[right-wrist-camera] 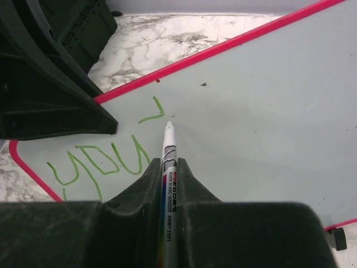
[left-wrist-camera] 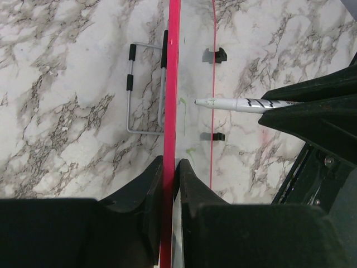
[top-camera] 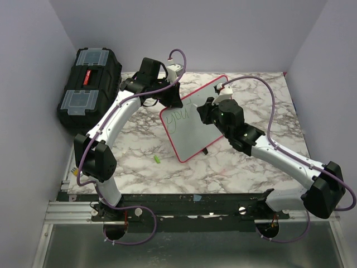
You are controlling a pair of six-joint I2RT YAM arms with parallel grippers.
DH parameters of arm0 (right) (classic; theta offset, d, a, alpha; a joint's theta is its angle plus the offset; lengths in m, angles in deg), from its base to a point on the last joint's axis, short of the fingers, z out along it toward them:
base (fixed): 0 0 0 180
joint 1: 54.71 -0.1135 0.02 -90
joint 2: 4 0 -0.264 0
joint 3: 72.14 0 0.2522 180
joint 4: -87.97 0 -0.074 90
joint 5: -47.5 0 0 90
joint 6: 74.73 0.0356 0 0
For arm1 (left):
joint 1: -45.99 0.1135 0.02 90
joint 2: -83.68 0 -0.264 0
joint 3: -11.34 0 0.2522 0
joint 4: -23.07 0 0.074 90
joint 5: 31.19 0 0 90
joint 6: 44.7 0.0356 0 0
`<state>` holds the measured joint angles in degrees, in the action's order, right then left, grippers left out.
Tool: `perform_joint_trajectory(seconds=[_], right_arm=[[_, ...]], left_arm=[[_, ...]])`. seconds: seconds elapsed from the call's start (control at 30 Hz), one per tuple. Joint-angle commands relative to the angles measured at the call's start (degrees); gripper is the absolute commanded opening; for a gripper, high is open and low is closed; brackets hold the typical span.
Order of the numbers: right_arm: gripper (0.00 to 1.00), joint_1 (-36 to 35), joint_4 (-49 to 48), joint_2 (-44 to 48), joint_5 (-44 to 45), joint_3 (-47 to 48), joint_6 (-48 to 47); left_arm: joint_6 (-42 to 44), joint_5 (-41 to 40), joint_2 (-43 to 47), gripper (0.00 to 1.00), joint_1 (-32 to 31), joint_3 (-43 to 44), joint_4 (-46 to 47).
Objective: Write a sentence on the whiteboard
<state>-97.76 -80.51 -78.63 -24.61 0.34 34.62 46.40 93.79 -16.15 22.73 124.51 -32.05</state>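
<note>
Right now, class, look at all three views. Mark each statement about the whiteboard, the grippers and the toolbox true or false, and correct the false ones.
1. The left gripper clamps the whiteboard by its red frame. True.
2. The right gripper holds a marker that points at the board. True.
3. The sentence is finished, in three lines. False: only "you" and one short stroke beyond it show.
4. The writing is blue. False: it is green.
5. The black toolbox lies on the whiteboard. False: it sits apart from it, off to the far left.
</note>
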Motion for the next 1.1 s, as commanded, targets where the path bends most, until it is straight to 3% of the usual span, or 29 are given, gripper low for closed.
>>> perform_joint_trajectory(seconds=[0.0, 1.07], right_arm=[[0.01, 0.0, 0.4, -0.9, 2.0, 1.9, -0.8], [0.01, -0.1, 5.1, -2.0, 1.9, -2.4, 0.0]], left_arm=[[2.7, -1.2, 2.2, 0.0, -0.1, 0.5, 1.4], [2.7, -0.8, 1.8, 0.0, -0.1, 1.2, 1.3]])
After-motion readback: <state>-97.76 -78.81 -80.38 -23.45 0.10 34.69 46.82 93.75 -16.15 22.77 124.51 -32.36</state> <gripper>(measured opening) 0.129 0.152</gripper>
